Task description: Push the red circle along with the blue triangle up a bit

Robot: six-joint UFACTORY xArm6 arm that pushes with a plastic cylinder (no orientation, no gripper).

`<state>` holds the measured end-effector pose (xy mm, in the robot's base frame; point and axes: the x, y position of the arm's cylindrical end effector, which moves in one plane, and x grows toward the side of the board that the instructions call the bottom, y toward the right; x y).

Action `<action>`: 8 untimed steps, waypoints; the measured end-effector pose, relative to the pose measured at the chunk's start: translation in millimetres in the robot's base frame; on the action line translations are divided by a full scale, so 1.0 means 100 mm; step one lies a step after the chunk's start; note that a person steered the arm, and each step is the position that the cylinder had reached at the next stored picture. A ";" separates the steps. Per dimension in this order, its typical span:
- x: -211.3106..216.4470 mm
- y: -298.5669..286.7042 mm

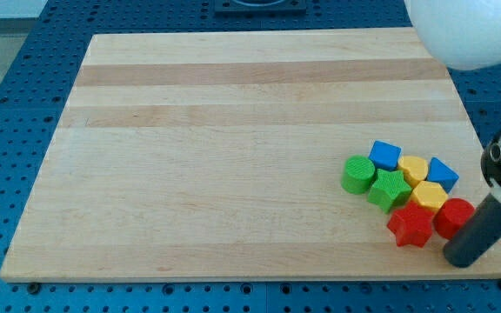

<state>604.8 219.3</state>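
The counter held a tight cluster of blocks near its lower right. My tip, a bare rod grasping nothing, sat just below the red circle, beneath the blue triangle.

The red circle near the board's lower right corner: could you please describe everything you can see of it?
The red circle is a low, round, glossy block that looks like plastic, lying flat on the wooden board. It sits at the view's bottom right end of the cluster, touching the red star on its left and the yellow block above. My tip partly covers its lower right edge.
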 end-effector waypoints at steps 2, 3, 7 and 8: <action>-0.41 0.05; -0.41 0.22; -0.49 0.43; -0.49 0.22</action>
<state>556.1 240.9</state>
